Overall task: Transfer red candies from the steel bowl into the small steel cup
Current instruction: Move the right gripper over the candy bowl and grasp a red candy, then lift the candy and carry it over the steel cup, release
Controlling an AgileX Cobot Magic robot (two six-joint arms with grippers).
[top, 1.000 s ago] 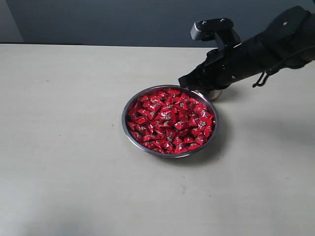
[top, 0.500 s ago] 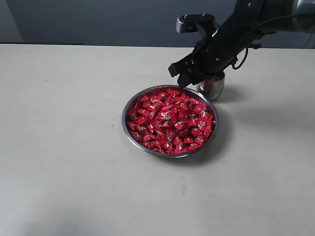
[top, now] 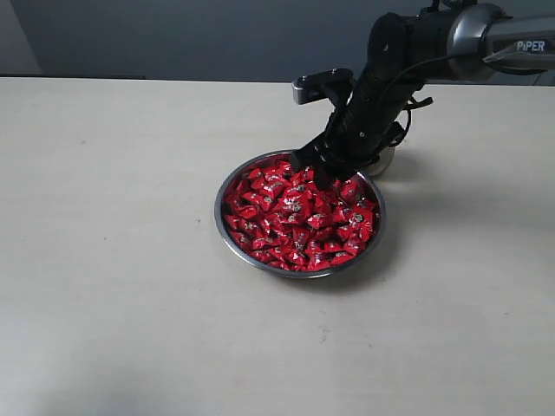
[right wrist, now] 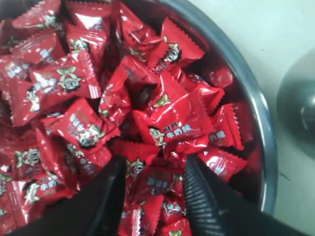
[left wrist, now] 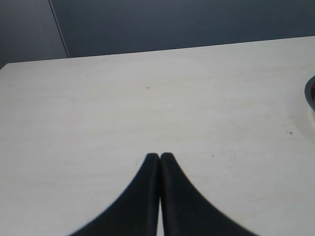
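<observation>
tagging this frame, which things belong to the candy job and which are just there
Job: candies, bowl, cup, right gripper (open, at the candies).
Just there: table, left gripper (shut, over the table).

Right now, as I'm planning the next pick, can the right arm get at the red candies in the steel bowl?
Likely yes: the right gripper is open just above the red candies in the steel bowl, with nothing between.
</observation>
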